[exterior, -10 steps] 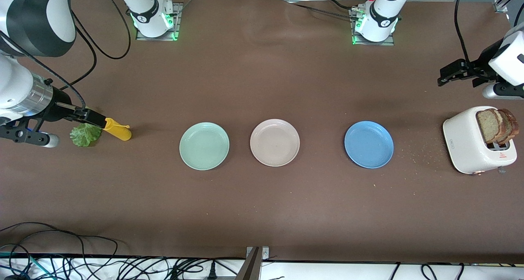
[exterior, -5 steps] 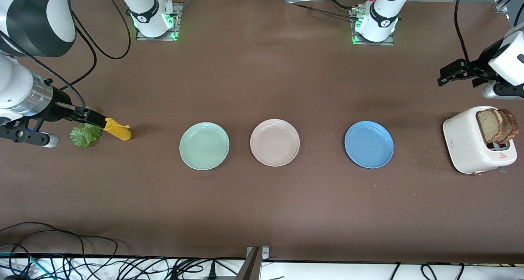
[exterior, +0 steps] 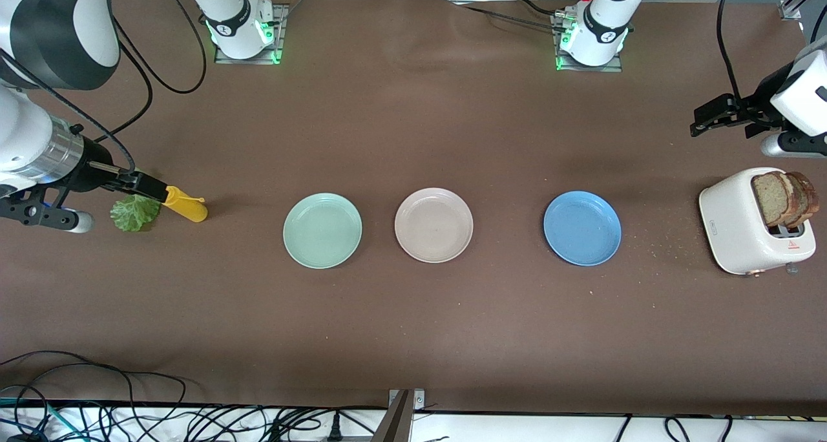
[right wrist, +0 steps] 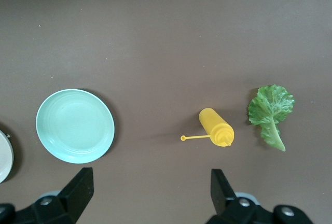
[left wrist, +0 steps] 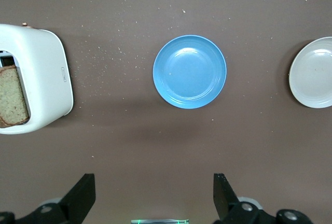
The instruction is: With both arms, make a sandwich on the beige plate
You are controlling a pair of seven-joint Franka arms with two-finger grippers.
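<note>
**Three plates in a row, both grippers up and empty**

No brand or wording is legible anywhere; the white toaster [exterior: 749,222] shows only a small red warning mark on its end, too small to read.

The beige plate [exterior: 433,225] sits bare at the middle of the table [exterior: 413,338], between the mint-green plate [exterior: 322,230] toward the right arm's end and the blue plate [exterior: 582,228] toward the left arm's end. Two slices of brown bread [exterior: 783,198] stand in the toaster at the left arm's end, with crumbs scattered between toaster and blue plate. The lettuce leaf [exterior: 134,212] lies at the right arm's end, just beside a yellow squeeze bottle [exterior: 187,207] standing upright.

The left gripper [left wrist: 154,195] hangs high over bare table, its fingers spread wide and holding nothing; the beige plate is well apart from it. The right gripper [right wrist: 150,190] hangs over the lettuce and bottle, fingers equally wide and empty, also well away from the beige plate.
</note>
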